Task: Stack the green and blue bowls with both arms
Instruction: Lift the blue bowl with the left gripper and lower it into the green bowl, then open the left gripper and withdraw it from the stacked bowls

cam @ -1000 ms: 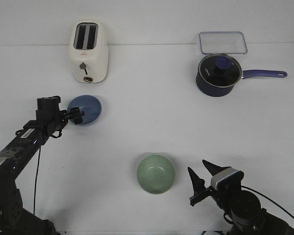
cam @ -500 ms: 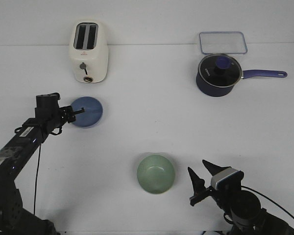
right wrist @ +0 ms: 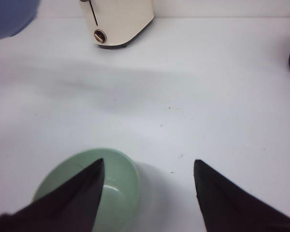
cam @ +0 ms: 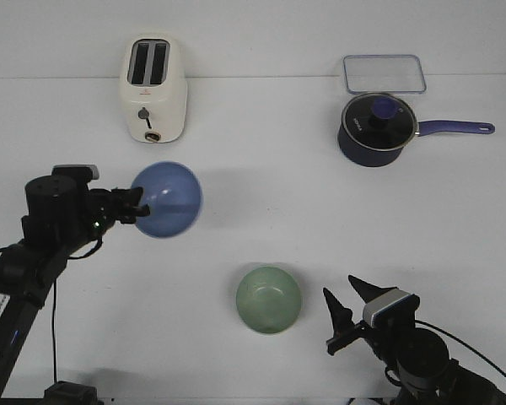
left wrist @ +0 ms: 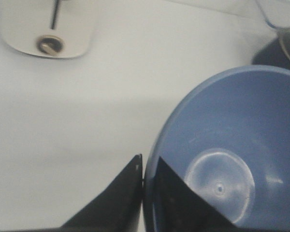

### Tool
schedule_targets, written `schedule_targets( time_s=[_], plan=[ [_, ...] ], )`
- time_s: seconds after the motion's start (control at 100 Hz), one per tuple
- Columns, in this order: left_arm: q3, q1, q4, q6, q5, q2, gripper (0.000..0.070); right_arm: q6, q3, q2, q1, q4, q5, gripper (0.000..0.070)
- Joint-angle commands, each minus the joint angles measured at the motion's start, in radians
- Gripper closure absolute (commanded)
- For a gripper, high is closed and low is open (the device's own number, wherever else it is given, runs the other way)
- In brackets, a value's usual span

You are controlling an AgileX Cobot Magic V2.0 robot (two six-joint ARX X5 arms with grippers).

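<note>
Blue bowl [cam: 167, 199] now lifted off table, pinched by left gripper [cam: 137, 206].

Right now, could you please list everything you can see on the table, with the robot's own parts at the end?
Blue bowl: one, periwinkle, held by its rim in the left hand, tilted, in front of the toaster.
Green bowl: one, pale green, near centre, upright.
Toaster: one, cream, far left.
Saucepan: one, navy, lidded, far right.
Container: one, clear, behind the saucepan.
Table: one, white.
Left hand: shut on the blue bowl's rim.
Right hand: open, beside the green bowl.
</note>
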Motion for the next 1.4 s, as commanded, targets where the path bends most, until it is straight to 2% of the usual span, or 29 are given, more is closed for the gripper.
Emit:
schedule_targets(
  time_s=[0.0, 0.08, 0.25, 0.34, 0.43, 0.71, 0.78, 0.82, 0.93, 0.97, 1.2, 1.39],
  plan=[
    [-0.014, -0.097, 0.002, -0.030, -0.009, 0.005, 0.0690, -0.005, 0.007, 0.003, 0.011, 0.019, 0.005, 0.0314],
    [-0.055, -0.235, 0.020, -0.069, -0.048, 0.002, 0.0690, -0.005, 0.007, 0.002, 0.011, 0.032, 0.005, 0.0314],
    [-0.139, -0.502, 0.113, -0.109, -0.194, 0.060, 0.0690, -0.006, 0.007, 0.003, 0.011, 0.040, 0.005, 0.0313],
    [-0.143, -0.580, 0.138, -0.112, -0.236, 0.128, 0.0691, -0.009, 0.007, 0.003, 0.011, 0.039, 0.005, 0.0313],
    [-0.143, -0.619, 0.159, -0.119, -0.237, 0.200, 0.0690, -0.010, 0.007, 0.003, 0.011, 0.039, 0.005, 0.0314],
    [-0.143, -0.647, 0.175, -0.123, -0.235, 0.313, 0.0690, -0.010, 0.007, 0.003, 0.011, 0.039, 0.005, 0.0313],
    [-0.143, -0.653, 0.178, -0.122, -0.235, 0.313, 0.0670, -0.010, 0.007, 0.003, 0.011, 0.039, 0.006, 0.0313],
    [-0.143, -0.655, 0.177, -0.123, -0.235, 0.312, 0.0616, -0.010, 0.007, 0.003, 0.011, 0.039, 0.012, 0.0313],
    [-0.143, -0.656, 0.173, -0.124, -0.232, 0.308, 0.0354, -0.010, 0.007, 0.003, 0.011, 0.038, 0.027, 0.0313],
    [-0.143, -0.656, 0.173, -0.124, -0.231, 0.303, 0.0301, -0.010, 0.007, 0.003, 0.011, 0.038, 0.027, 0.0313],
    [-0.141, -0.634, 0.163, -0.084, -0.258, 0.123, 0.0288, -0.010, 0.007, 0.002, 0.011, 0.034, 0.026, 0.0313],
    [-0.146, -0.569, 0.035, -0.040, -0.422, -0.191, 0.0288, -0.011, 0.007, 0.002, 0.011, 0.031, 0.026, 0.0313]
  ],
)
